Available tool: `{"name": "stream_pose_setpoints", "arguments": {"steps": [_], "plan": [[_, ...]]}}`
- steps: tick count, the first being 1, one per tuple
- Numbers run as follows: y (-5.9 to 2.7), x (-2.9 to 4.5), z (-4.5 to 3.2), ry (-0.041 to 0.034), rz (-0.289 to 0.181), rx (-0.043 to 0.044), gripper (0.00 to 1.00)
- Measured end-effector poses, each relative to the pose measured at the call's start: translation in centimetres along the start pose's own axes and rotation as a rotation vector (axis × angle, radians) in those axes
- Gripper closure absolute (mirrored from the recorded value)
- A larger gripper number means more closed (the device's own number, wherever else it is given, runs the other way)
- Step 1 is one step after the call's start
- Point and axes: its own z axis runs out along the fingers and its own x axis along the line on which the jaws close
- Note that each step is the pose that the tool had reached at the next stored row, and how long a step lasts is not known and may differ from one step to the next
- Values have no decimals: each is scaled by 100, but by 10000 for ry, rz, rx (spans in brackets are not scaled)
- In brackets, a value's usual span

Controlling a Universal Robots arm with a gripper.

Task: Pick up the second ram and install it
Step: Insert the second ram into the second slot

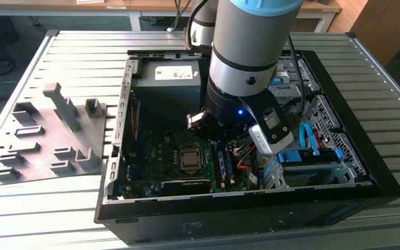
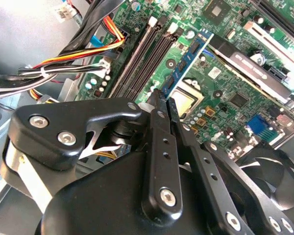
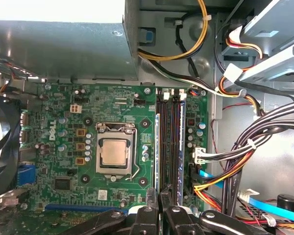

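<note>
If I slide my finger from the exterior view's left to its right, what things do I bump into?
Grey holder tray → computer case wall → processor socket → blue cables.

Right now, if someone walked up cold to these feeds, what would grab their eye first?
The big grey arm plunging into the open computer case in the exterior view. Next, in the second wrist view, the gripper shut on the second ram, held edge-on above the green motherboard beside its dark memory slots. In the first wrist view, the bare processor sits mid-board, with bundled cables alongside.
</note>
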Motion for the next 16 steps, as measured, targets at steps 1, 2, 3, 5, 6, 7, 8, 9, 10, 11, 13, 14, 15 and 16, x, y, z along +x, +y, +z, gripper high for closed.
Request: {"name": "stream_pose_setpoints", "arguments": {"steps": [1,2,3,5,6,7,8,9,10,11,13,14,15,16], "plan": [[0,0,4,0,0,0,86],[0,0,6,1,0,1,86],[-1,0,9,1,0,2,86],[-1,-1,14,0,0,0,86],[-1,-1,17,0,0,0,86],[-1,-1,20,0,0,0,86],[-1,-1,24,0,0,-1,86],[-1,-1,26,0,0,0,86],[-1,-1,29,0,0,1,86],[-1,-1,31,1,0,1,86],[-2,-1,36,0,0,0,86],[-2,-2,39,0,0,0,86],[-2,-2,41,0,0,-1,86],[-2,-2,44,0,0,0,86]]}}
